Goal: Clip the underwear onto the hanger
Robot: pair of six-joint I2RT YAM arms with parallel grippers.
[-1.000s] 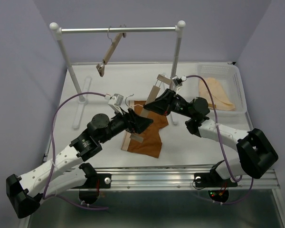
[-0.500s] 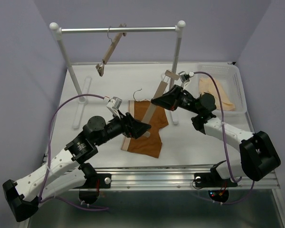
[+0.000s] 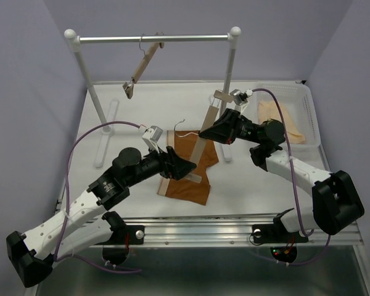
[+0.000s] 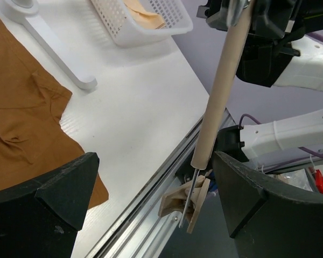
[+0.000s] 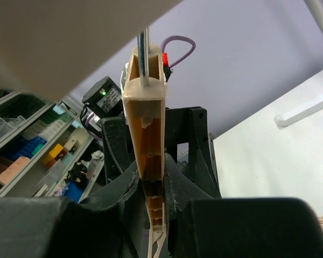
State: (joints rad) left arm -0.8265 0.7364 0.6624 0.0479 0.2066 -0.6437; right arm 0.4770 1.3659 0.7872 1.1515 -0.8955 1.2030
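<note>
The rust-orange underwear (image 3: 194, 188) lies flat on the table, also in the left wrist view (image 4: 21, 107). My right gripper (image 3: 208, 131) is shut on the light-wood hanger (image 3: 203, 147) and holds it tilted above the underwear, with the hook (image 3: 182, 123) to the left. In the right wrist view the jaws (image 5: 153, 183) pinch the hanger's bar. My left gripper (image 3: 188, 169) is wide open at the hanger's lower end. In the left wrist view the lower clip (image 4: 187, 201) hangs between its spread fingers (image 4: 43, 204) without touching them, below the bar (image 4: 220, 91).
A second hanger (image 3: 142, 65) hangs tilted on the rack rail (image 3: 172, 38). The rack's right post (image 3: 229, 68) stands just behind my right gripper. A white basket (image 3: 296, 92) with pale peach garments (image 3: 282, 120) sits at the back right. The table's front rail (image 4: 145, 215) is near.
My right gripper has raised and steepened the hanger, and its hook has swung right. My left gripper is still at the hanger's lower clip.
</note>
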